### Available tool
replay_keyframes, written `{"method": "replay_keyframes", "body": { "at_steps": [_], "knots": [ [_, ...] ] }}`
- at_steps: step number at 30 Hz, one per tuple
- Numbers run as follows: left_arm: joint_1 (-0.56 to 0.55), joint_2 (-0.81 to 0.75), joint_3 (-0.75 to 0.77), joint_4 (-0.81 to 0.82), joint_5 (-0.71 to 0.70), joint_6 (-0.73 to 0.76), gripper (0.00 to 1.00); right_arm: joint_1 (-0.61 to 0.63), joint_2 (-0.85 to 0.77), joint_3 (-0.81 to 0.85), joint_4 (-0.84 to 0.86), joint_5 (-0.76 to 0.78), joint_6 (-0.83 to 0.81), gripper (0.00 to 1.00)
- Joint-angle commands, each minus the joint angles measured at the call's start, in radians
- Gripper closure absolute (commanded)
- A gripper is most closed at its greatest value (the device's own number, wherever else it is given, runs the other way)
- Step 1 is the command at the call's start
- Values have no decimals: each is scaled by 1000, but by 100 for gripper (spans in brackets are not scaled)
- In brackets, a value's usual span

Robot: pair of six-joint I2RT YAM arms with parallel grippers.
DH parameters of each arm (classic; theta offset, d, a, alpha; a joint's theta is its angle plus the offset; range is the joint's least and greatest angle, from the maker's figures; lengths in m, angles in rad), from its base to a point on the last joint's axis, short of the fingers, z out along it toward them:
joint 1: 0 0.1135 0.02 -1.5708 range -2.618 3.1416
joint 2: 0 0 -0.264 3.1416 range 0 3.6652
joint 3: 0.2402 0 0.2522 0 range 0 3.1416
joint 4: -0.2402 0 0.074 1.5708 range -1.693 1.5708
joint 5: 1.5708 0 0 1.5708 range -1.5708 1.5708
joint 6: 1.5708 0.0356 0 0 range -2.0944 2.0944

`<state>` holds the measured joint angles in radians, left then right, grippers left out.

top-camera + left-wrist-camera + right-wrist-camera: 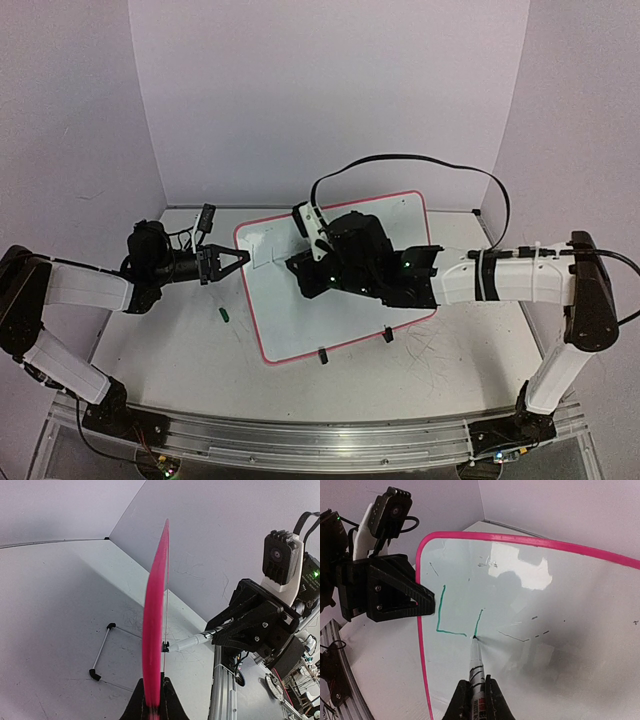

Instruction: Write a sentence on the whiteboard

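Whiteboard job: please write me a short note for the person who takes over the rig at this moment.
Left claw: shut on the pink rim of the whiteboard, on its left side.
Right claw: shut on the marker, tip touching the board.
Done: a green "L" and one more short stroke, near the left rim.
Left to do: the rest of the sentence.

Whiteboard (290, 325): glossy white, pink-rimmed, round-cornered, set askew, held up by the left claw. Sentence (440, 615): barely begun in thin green, an "L" and one short stroke near the left rim.
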<state>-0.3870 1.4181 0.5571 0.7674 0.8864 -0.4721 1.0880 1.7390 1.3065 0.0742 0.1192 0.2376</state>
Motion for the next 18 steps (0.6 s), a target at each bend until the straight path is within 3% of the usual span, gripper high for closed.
{"method": "replay_keyframes", "body": {
  "at_steps": [1, 18],
  "knots": [
    [-11, -18, 29, -28, 6, 67, 100, -3, -26, -19, -24, 62, 16, 100],
    [-12, -11, 35, -33, 18, 73, 100, -7, -45, -14, 7, 162, 21, 100]
  ]
}}
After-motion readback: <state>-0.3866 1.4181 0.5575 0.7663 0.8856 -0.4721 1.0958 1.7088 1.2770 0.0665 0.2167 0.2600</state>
